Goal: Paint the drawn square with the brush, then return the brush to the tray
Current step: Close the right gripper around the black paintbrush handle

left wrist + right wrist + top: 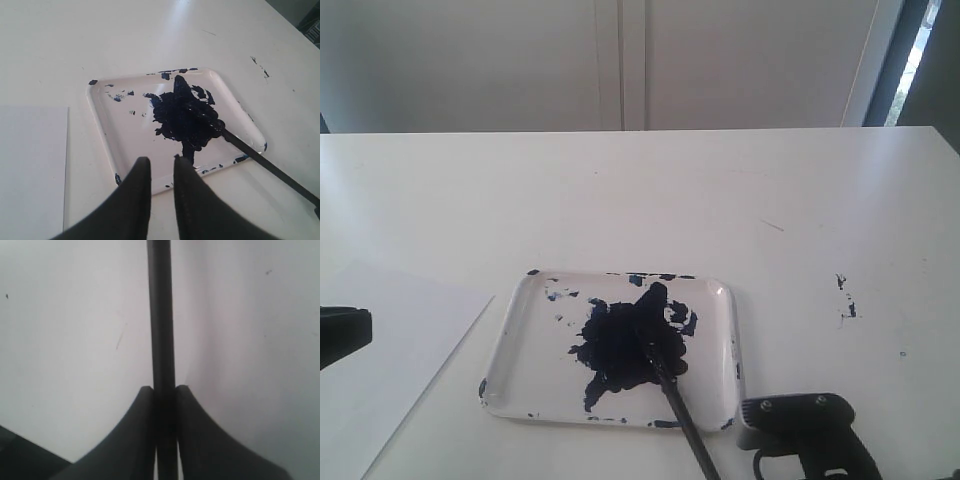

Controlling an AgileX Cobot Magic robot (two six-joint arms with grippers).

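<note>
The white tray (515, 330) lies at the middle front of the table with a big dark paint blotch (625, 345) in it. The brush (682, 415) rests with its bristles in the blotch, and its black handle slants over the tray's near rim toward the lower right. In the right wrist view my right gripper (164, 390) is shut on the brush (161, 315) handle, both fingers pressed against it. My left gripper (161, 161) hovers near the tray (107, 140) edge, fingers slightly apart and holding nothing. The brush (270, 167) handle runs past the tray corner. The drawn square is out of view.
A white paper sheet (390, 350) lies left of the tray, its edge showing in the left wrist view as paper (30, 165). Small paint specks (845, 300) mark the table to the right. The right arm's dark wrist body (800, 430) sits at the bottom right.
</note>
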